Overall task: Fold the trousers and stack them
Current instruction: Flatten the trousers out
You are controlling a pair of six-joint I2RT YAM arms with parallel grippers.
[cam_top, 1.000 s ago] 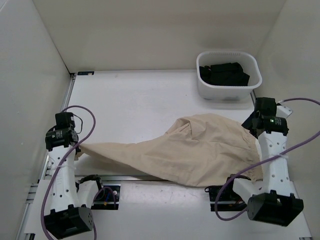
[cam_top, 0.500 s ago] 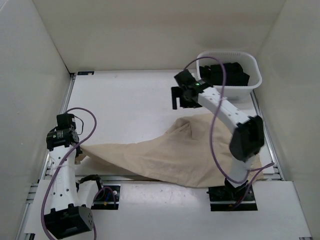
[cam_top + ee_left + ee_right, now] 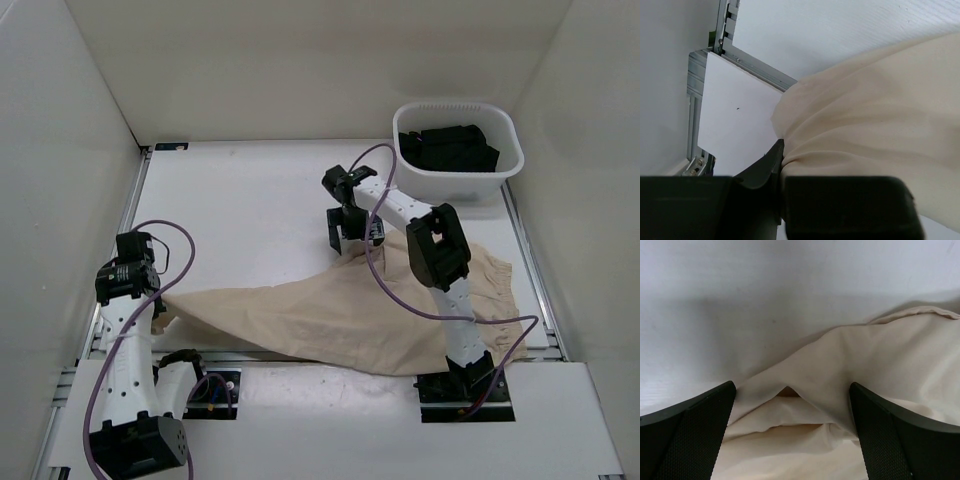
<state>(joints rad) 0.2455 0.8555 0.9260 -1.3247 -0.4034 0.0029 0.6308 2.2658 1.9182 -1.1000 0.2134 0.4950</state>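
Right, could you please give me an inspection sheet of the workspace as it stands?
Surface: white table, trousers spread over its near part.
Job's things: trousers unfolded, left end drawn to a point.
Clutter: white tub at far right, holding black garments.
Grippers: left gripper shut on the trousers' left end; right gripper open, fingers straddling the cloth's far edge.
Cables: purple cables loop off both arms.
Surroundings: white walls; nothing else seen.

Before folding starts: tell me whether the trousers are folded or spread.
Spread out, not folded: the trousers lie loose and rumpled across the table.
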